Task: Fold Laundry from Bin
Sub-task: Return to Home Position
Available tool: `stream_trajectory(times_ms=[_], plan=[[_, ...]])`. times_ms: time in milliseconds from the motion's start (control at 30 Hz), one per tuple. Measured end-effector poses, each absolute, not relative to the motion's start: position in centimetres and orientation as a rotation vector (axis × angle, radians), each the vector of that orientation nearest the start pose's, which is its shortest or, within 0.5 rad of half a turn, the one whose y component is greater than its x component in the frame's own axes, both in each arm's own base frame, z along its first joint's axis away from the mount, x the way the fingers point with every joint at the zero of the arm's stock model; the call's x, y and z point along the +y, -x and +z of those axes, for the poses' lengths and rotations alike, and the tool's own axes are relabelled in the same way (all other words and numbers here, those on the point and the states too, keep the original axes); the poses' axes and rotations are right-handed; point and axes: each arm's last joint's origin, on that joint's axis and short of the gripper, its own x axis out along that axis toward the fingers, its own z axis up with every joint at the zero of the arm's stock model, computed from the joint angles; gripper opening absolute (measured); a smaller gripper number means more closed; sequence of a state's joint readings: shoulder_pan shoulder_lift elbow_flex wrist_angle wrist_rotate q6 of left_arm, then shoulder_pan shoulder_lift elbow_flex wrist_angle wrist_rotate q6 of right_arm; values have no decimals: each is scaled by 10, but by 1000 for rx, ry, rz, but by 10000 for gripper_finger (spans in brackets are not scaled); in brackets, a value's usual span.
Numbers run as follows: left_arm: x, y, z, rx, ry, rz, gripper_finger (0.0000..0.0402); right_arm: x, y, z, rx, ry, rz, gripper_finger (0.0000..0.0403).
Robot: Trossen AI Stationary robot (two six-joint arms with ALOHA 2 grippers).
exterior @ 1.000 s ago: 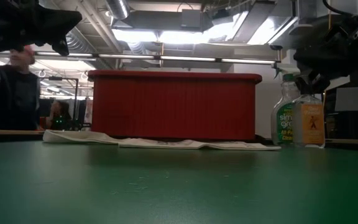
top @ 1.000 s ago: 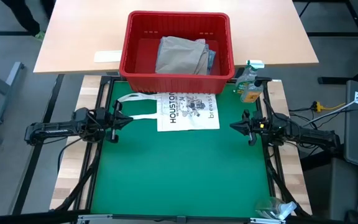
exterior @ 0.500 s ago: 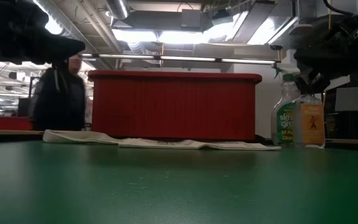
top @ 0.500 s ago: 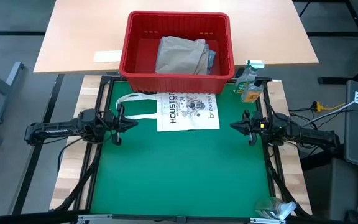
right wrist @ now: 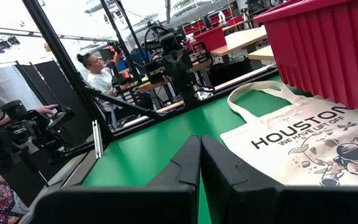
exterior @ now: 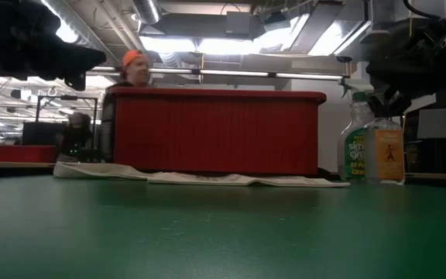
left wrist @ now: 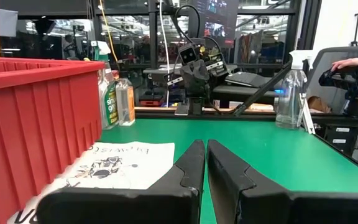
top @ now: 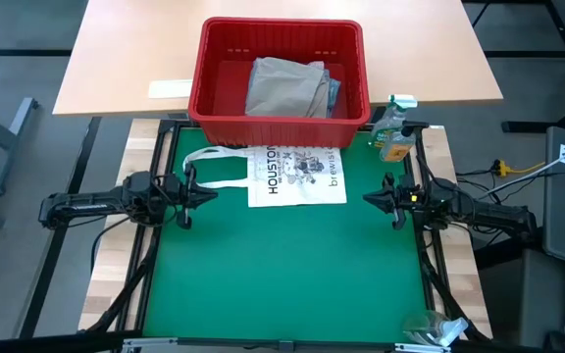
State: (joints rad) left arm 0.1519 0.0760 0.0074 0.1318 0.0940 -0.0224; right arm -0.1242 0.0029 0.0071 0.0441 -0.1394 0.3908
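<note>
The red bin [top: 209, 74] stands at the far edge of the green mat, and in the low view the bin [exterior: 217, 132] fills the middle. Inside it lies the laundry: a khaki-grey garment [top: 284, 86] with a bluish piece [top: 334, 90] beside it. A white "HOUSTON" tote bag [top: 297, 175] lies flat on the mat in front of the bin. My left gripper [top: 209, 193] hovers shut at the mat's left edge, pointing level toward the right. My right gripper [top: 369, 199] hovers shut at the right edge, pointing left. Both are empty.
Two bottles [top: 395, 132] stand at the mat's far right corner. Another clear bottle [top: 437, 328] stands at the near right corner. A paper slip [top: 170, 88] lies on the wooden table left of the bin. A person [exterior: 134, 66] shows behind the bin.
My left gripper has tipped down to point level and sunk slightly, staying shut. My right gripper has kept still. A person in the room behind has walked toward the bin.
</note>
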Motion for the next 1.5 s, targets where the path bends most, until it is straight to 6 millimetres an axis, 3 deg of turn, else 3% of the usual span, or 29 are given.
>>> stream_trajectory(times_ms=[367, 1500], plan=[[12, -95, 185, -205, -2, 58, 15, -8, -97, 170, -44, -385, 24, 14], [12, -95, 184, -197, -1, 59, 15, -8, -97, 170, -48, -384, 26, 14]])
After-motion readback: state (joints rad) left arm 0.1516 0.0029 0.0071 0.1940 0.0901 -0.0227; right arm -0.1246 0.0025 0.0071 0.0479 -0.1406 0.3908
